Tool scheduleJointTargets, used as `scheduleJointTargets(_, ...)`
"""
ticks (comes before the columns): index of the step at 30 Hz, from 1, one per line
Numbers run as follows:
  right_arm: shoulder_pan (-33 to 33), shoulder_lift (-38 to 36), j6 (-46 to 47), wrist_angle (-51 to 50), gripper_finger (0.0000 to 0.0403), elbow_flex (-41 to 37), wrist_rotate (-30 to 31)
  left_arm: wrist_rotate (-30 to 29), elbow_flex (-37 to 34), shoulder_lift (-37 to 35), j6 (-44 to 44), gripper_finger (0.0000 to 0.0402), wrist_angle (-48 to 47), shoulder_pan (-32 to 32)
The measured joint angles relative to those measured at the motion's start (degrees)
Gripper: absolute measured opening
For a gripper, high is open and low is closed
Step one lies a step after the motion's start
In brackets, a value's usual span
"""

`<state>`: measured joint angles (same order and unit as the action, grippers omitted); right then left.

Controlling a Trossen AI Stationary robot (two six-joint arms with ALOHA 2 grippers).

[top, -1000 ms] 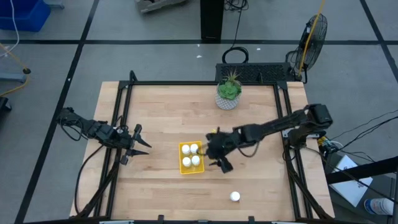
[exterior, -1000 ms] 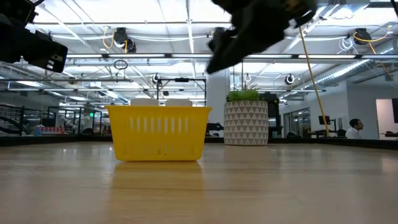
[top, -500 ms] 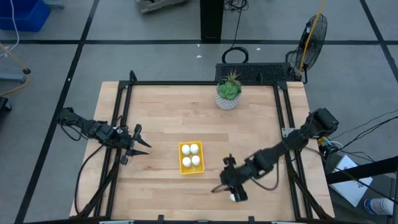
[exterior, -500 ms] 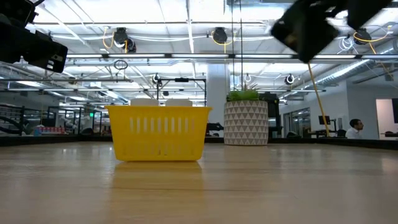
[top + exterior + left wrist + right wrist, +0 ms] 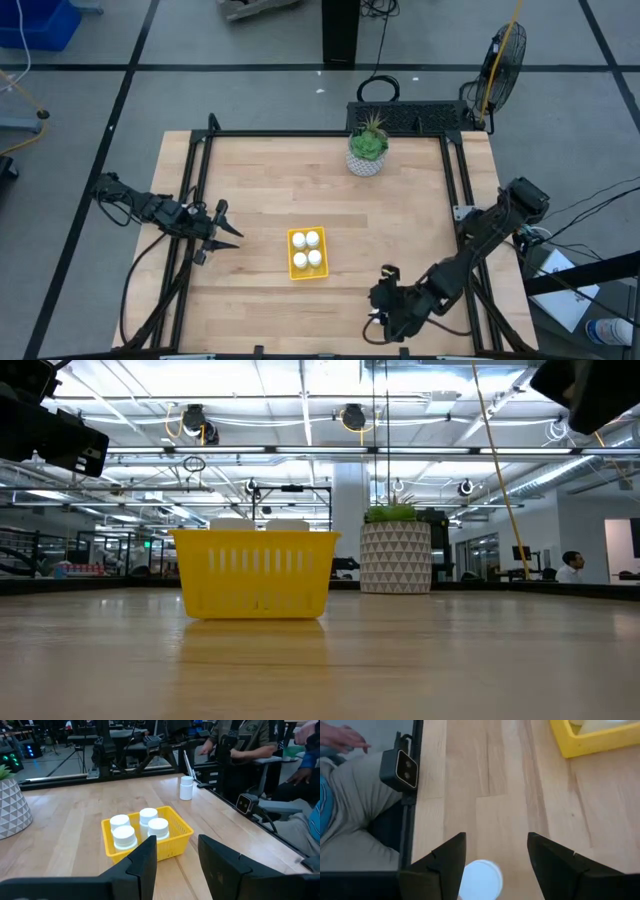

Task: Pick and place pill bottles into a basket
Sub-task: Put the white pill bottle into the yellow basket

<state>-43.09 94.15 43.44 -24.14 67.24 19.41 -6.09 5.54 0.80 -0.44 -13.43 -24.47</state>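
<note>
Reaching down at the lower right of the high view, the right gripper [image 5: 388,318] now sits over the last loose pill bottle [image 5: 480,880], which its own wrist camera shows between the two dark fingers [image 5: 445,865], jaws apart and not yet touching the cap. A second ago this gripper hung beside the yellow basket [image 5: 296,266] in the middle of the frame; half a second ago it was partway toward the lone bottle near the table's front edge; now it covers that spot, so the bottle only partly shows from above. In the low view the arm has slid from upper centre to the upper right corner. That shift reads as a delivery finished and the final pickup begun.

Four bottles [image 5: 308,250] stand capped and upright inside the basket (the left wrist view shows them packed two by two). The jaws seem to have narrowed a little over the last second, though the view is too partial to be sure. The left gripper [image 5: 222,233] waits at the left of the table, unchanged, its fingers close together and holding nothing.
</note>
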Motion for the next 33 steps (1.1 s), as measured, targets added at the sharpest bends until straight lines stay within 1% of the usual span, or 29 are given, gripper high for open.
scheduleJointTargets(4, -0.12, 0.00, 2.25, -0.44, 0.0223, 0.00, -0.43, 0.00, 0.00, 0.00, -0.01, 0.0150, 0.00, 0.00)
scheduleJointTargets(8, 0.35, 0.02, 4.78, -0.63, 0.0253, 0.00, -1.98, 0.00, 0.00, 0.00, 0.01, 0.0150, 0.00, 0.00)
scheduleJointTargets(11, 0.37, 0.02, 5.41, -0.55, 0.0274, 0.00, -4.34, 0.00, 0.00, 0.00, 0.00, 0.0150, 0.01, 0.02)
scheduleJointTargets(14, -0.52, 0.22, 6.72, -0.55, 0.0285, 0.00, -4.42, 0.00, 0.00, 0.00, 0.00, 0.0150, 0.01, 0.00)
scheduleJointTargets(20, -2.16, 0.52, 6.90, -0.52, 0.0278, -0.02, -4.32, 0.00, 0.00, 0.00, 0.01, 0.0150, 0.02, 0.01)
scheduleJointTargets(23, -3.58, 0.53, 6.89, -0.49, 0.0268, -0.02, -1.39, 0.00, 0.00, 0.00, 0.00, 0.0150, 0.00, 0.00)
scheduleJointTargets(29, -6.35, 2.90, 4.90, 0.21, 0.0246, -0.11, 1.79, 0.00, -0.02, 0.00, 0.01, 0.0150, 0.02, 0.00)
scheduleJointTargets(33, -7.28, 4.73, 4.81, 1.02, 0.0228, -0.02, 2.37, 0.00, -0.02, 0.00, 0.01, 0.0150, 0.02, 0.00)
